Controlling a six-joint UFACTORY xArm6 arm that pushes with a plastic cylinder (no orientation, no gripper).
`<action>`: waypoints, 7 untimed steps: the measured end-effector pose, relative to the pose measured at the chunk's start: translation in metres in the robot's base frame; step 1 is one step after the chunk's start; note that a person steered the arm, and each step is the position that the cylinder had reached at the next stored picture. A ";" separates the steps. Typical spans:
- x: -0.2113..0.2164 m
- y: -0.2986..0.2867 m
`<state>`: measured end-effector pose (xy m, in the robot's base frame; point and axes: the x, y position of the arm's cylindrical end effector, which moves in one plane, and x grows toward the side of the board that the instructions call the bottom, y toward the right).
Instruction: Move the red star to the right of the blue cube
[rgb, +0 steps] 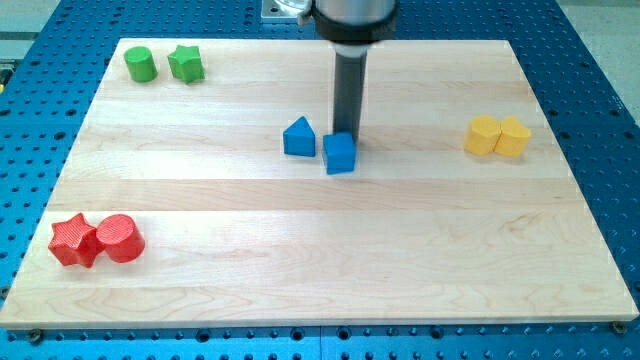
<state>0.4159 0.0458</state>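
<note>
1. Star: the red star (72, 240) lies at the board's lower left in the view, touching the red cylinder (121, 238) on its right.
2. Handling, as I judge it: light, rigid, and likely to spin off its points, so push a flat flank from the left.
3. Goal: the blue cube (340, 153) sits mid-board, well apart, with a blue prism (298, 137) just left.
4. Tip: my tip (348, 135) stands right behind the cube. No jaws exist, only a rod.

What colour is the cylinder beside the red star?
Red, like the red star; the cylinder touches its right side in the camera view.
</note>
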 end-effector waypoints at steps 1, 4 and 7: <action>0.010 0.019; 0.201 -0.064; 0.194 -0.189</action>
<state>0.6099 -0.1433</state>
